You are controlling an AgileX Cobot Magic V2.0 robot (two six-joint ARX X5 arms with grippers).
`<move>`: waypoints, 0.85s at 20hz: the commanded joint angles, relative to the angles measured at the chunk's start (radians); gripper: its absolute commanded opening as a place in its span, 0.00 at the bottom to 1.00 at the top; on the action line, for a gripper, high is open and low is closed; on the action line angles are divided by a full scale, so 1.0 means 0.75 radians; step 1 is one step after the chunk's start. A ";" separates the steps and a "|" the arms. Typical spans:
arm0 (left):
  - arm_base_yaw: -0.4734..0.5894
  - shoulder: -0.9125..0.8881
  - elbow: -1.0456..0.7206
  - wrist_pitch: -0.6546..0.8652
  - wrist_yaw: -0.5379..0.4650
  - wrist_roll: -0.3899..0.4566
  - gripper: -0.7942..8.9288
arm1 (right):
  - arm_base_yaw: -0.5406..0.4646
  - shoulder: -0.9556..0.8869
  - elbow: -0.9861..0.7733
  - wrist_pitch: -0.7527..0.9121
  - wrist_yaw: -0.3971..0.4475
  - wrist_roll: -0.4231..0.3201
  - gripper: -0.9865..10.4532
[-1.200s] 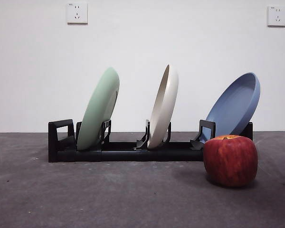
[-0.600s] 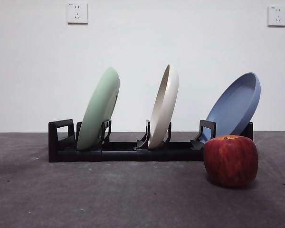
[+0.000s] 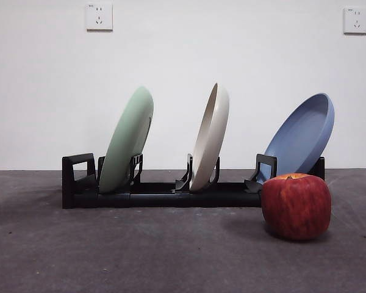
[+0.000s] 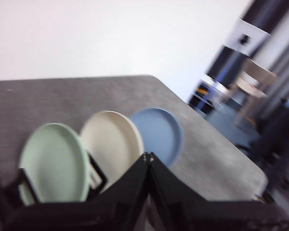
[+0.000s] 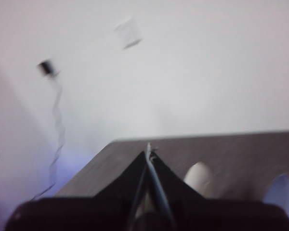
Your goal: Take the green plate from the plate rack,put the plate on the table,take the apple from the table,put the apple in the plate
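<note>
Three plates stand in the rack (image 3: 165, 196), the green plate (image 3: 127, 141) at its looped end and below the left gripper (image 4: 148, 158), whose jaws are shut empty; the right gripper (image 5: 148, 155), also shut, is moving.

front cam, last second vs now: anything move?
Nothing visibly changed. The pale mint-green plate, the cream-white plate and the blue plate stand in the long black plastic rack as before, and the deep red apple sits in the same spot on the dark grey table. No arm enters the front view.
</note>
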 commanded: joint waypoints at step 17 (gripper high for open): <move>-0.205 0.356 0.370 -0.488 -0.233 0.270 0.61 | 0.003 0.550 0.559 -0.868 -0.015 -0.449 0.61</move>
